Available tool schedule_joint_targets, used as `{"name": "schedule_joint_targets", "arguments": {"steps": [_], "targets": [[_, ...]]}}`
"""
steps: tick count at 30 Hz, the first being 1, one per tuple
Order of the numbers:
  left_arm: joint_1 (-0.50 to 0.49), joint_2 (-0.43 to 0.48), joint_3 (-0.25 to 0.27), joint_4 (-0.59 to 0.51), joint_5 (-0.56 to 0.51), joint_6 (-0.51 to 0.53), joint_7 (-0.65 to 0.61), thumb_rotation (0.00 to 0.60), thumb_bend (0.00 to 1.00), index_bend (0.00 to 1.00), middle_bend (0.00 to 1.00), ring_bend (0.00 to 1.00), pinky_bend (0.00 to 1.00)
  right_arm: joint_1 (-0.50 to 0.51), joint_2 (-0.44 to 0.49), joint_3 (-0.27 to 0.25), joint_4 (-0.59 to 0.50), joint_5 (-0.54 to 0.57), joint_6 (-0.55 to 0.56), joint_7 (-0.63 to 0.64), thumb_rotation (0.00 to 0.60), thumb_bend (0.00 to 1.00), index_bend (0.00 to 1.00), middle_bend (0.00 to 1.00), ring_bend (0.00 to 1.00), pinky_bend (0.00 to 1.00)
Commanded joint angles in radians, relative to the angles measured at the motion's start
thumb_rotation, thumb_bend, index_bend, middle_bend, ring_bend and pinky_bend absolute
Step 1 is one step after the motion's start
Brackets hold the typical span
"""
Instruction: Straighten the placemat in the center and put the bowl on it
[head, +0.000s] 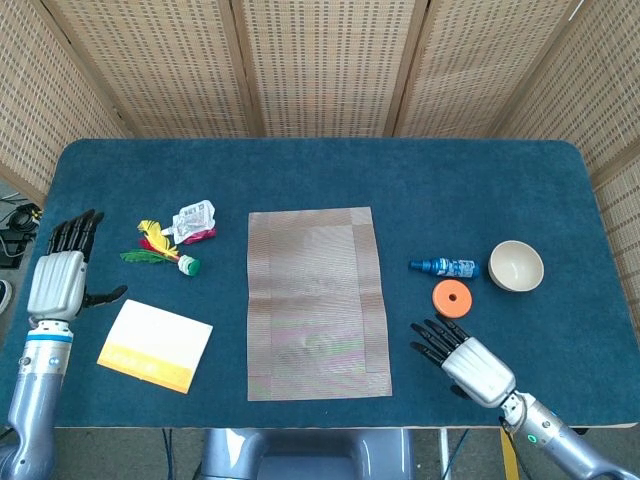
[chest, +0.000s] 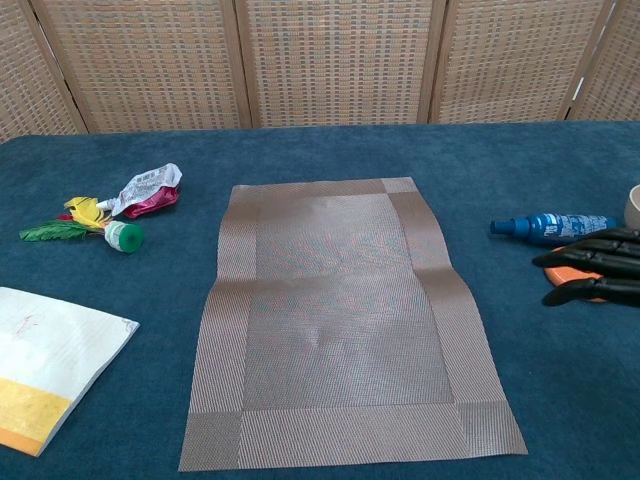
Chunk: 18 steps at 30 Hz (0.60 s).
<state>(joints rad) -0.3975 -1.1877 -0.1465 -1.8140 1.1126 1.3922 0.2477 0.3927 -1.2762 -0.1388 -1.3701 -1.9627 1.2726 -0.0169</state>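
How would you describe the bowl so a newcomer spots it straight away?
Start at the placemat in the middle of the blue table and look right. Past the blue bottle and the orange disc sits the bowl, nearest the right edge. It alone is cream-coloured, round and hollow.

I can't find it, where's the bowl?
In the head view, the bowl sits on the table's right side, beside the blue bottle.

We see the woven rectangular placemat (head: 318, 302) at the table's middle; right of it lie the small blue bottle (head: 444, 266), the orange disc (head: 452, 298) before it, and the cream bowl (head: 516, 266) rightmost.
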Motion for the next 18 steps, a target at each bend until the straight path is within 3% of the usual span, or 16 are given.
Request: {"name": "schedule_joint_targets", "arguments": {"steps": [1,10,18], "targets": [[0.055,0.045,0.055,-0.088,0.032,0.051,0.058,0.600,0.00,0.00,0.00,0.00,0.00,0.043,-0.045,-0.010,0.007,-0.032,-0.049,-0.009,0.600,0.00,0.19,0.00,0.00,0.00],[0.085,0.044,0.069,-0.071,0.116,0.063,0.025,0.600,0.00,0.00,0.00,0.00,0.00,0.111,-0.118,-0.021,0.027,-0.036,-0.143,-0.030,0.600,0.00,0.21,0.00,0.00,0.00],[0.095,0.047,0.061,-0.064,0.128,0.045,0.014,0.600,0.00,0.00,0.00,0.00,0.00,0.157,-0.170,-0.011,0.020,-0.016,-0.193,-0.055,0.600,0.00,0.22,0.00,0.00,0.00]]}}
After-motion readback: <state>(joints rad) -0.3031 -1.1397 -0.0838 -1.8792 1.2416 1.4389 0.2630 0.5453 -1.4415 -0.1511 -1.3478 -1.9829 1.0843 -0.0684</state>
